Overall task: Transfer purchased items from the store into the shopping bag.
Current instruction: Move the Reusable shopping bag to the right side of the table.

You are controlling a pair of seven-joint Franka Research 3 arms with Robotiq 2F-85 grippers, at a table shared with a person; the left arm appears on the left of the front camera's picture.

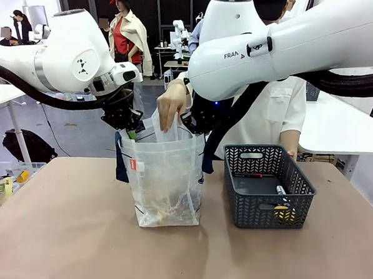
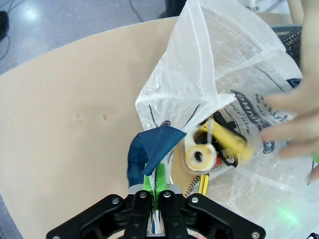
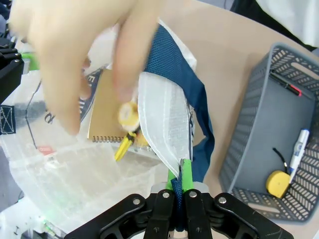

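Bag (image 1: 166, 176) is stood upright on table (image 1: 56, 233), mouth held wide from two sides. Just beside bag, on the right-arm side, basket (image 1: 267, 215) is set; no contact between them is seen.

From bag's far side a person's hand (image 1: 171, 104) is lowered into the mouth, fingers down. It is blurred in both wrist views, so whether anything is gripped in it cannot be told.

At bag's left rim the left gripper (image 2: 154, 180) is pinched tight on the navy strap (image 2: 152, 149). At the right rim the right gripper (image 3: 179, 175) is pinched the same way on strap plus film. Both are judged tied up as bag holders, so the hand is taken as the only free picker. It is over bag, so the next pick would be a sideways reach from bag into basket.

Items not yet in bag:
- stick (image 3: 285, 83), black with a red tip, long axis pointed roughly at bag
- pen (image 3: 299, 147), white, farther from bag, laid crosswise to that line
- yellow disc (image 3: 276, 183), farthest from bag

Inside bag a notebook (image 3: 102, 119) and a yellow roll (image 2: 202, 157) are made out. The rest at bag's bottom is a tangle behind film and cannot be separated.
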